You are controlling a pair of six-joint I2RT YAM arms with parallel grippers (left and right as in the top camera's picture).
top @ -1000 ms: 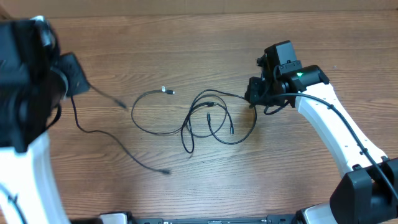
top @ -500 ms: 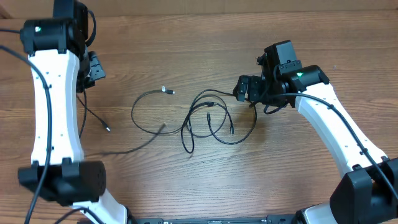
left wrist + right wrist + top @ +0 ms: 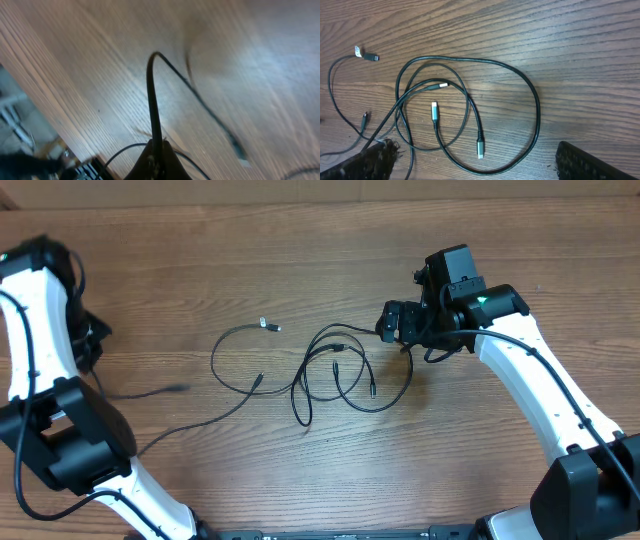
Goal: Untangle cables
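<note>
Overhead: the thin black flexible cords with small plug ends [image 3: 335, 375] sit mid-way across the brown wood-grain table [image 3: 300, 240], a few overlapping loops with one bigger loop off to their left. The right gripper [image 3: 392, 321] hangs at the right edge of that pile, jaws apart, nothing in them. The white left arm [image 3: 30, 310] is way out at the far left edge, and a loose strand trails from its side toward the pile. Can't make out its jaws from up here.

Left wrist: the left gripper [image 3: 157, 152] is pinched together on a single cord, which arcs up and drops back to the wood, ending in a small plug. The picture is blurry, so I can't say more.

Right wrist: fingers [image 3: 375, 160] spread wide over the loops, with three plug ends lying inside them.

My take: the step is laying the freed cord down at the left. I'd set it down low and slow. The whole knot probably just stays put.
</note>
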